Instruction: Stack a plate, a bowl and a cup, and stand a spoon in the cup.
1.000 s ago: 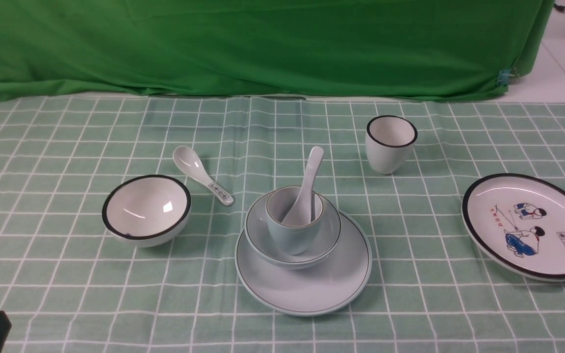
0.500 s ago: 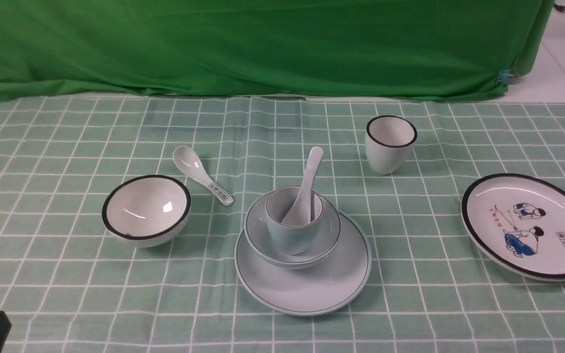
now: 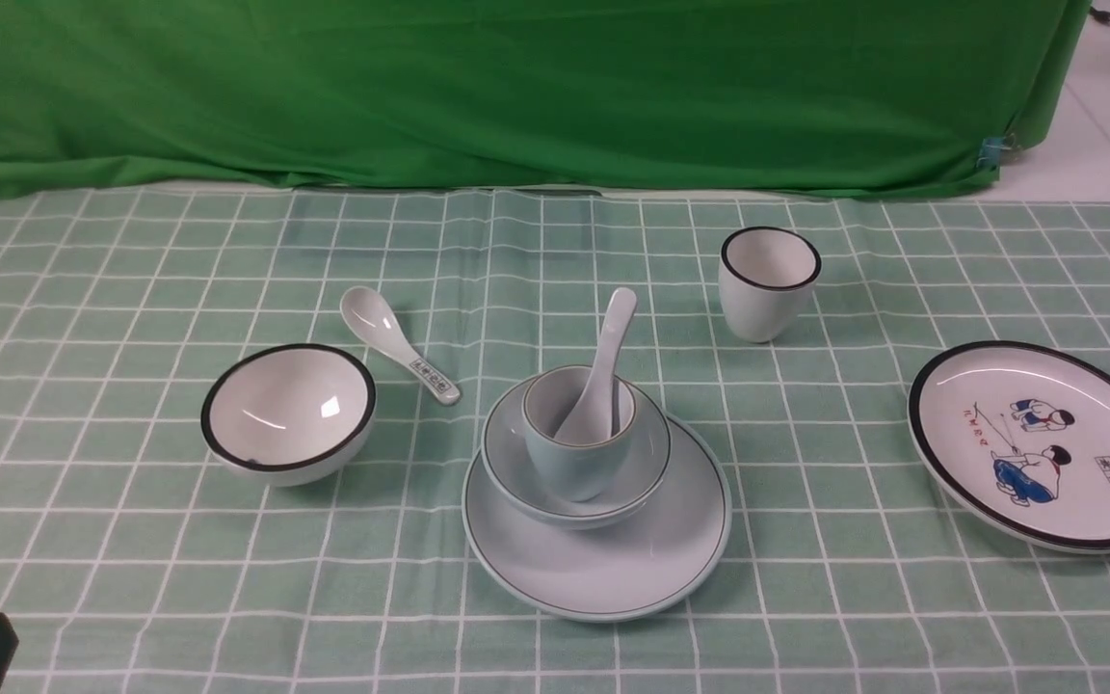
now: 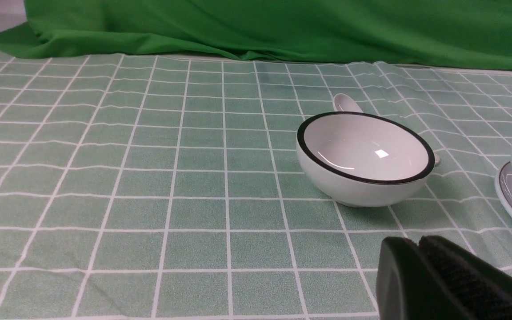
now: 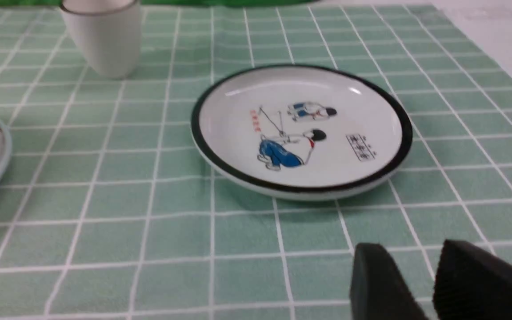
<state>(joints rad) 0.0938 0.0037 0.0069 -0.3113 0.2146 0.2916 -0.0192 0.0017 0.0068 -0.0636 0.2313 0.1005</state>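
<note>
The stack stands at the middle of the checked cloth (image 3: 131, 540). The plate (image 3: 613, 569) lies flat on the cloth, the bowl (image 3: 647, 463) sits on it toward its far left part, the cup (image 3: 574, 463) stands upright inside the bowl, and the spoon (image 3: 603, 366) rests in the cup with its handle leaning up and to the right over the rim. By the look of things the task is complete.

The left gripper (image 4: 420, 249) sits low at the near left edge, its pads pressed together with nothing between them. The right gripper (image 5: 409, 275) is out of the front view; its wrist view shows the fingers slightly parted, holding nothing, just short of the cartoon plate (image 5: 300, 129).

Handling judgement: all four pieces appear to be glazed ceramic, so rigid, slippery and liable to chip. The spoon looks light and loosely seated, so a knock to its handle could tip the cup. If a correction is needed, the spoon is best gripped on its upper handle and the cup across its rim wall.

Untouched nearby: black-rimmed bowl (image 3: 287, 413), patterned spoon (image 3: 399, 355), black-rimmed cup (image 3: 767, 281).
</note>
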